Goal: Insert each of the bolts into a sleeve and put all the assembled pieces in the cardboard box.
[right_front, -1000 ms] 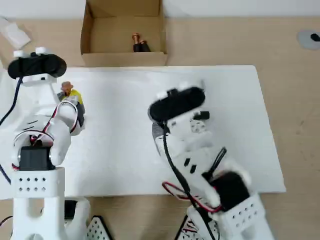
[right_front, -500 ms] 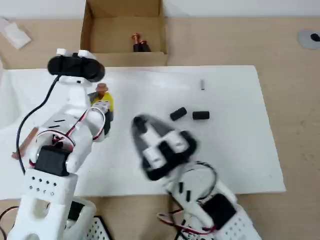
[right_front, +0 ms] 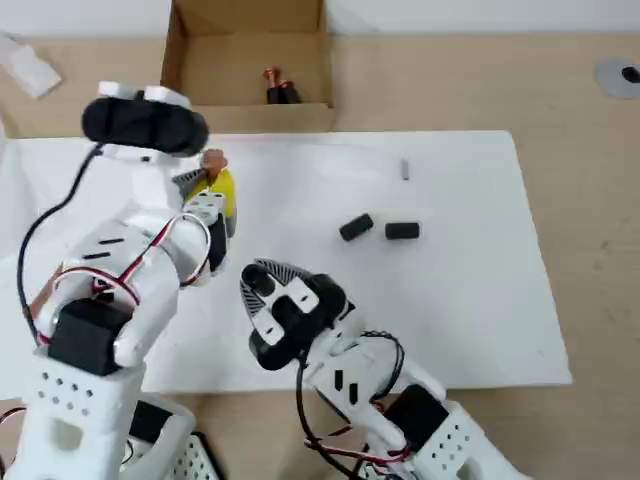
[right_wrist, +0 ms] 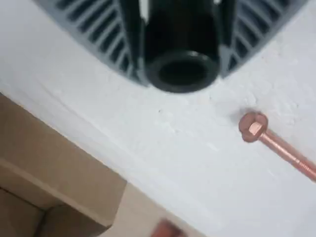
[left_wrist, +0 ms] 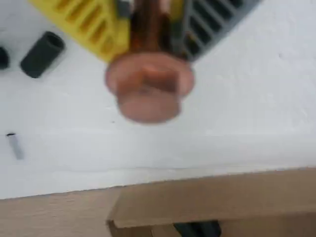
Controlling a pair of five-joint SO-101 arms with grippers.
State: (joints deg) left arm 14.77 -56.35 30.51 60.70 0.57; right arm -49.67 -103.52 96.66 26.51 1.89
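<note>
While bolt and sleeve are held apart: the mating is not yet made, so nothing new can be dropped into the cardboard box [right_front: 176, 70].
Left hand [right_front: 208, 178]: clenched on a copper bolt [left_wrist: 149, 91], with the flanged head sticking out past the fingertips, just short of the cardboard box's near wall.
Right hand [right_front: 266, 290]: clamped around a black sleeve [right_wrist: 181, 69], its open bore seen end-on. It is held well back from the cardboard box, farther out than the left hand.
Bolt to sleeve: kept apart, with white mat [right_front: 470, 300] between them. Whether the axes line up cannot be told.
Risk, misalignment: if bolt and bore are brought together off-axis, the sleeve's rim could be struck and either piece twisted in its grip.
Risk, slip: the bolt is pinched on its shank, so a push along its length could slide it back through the fingers.
Waiting parts: a loose sleeve [right_front: 356, 227] and a second loose sleeve [right_front: 402, 231] are spotted out from the cardboard box's front corner. A spare bolt [right_wrist: 279, 145] is lying flat on the mat.
Already boxed: two assembled pieces are seen against the cardboard box's near wall.
</note>
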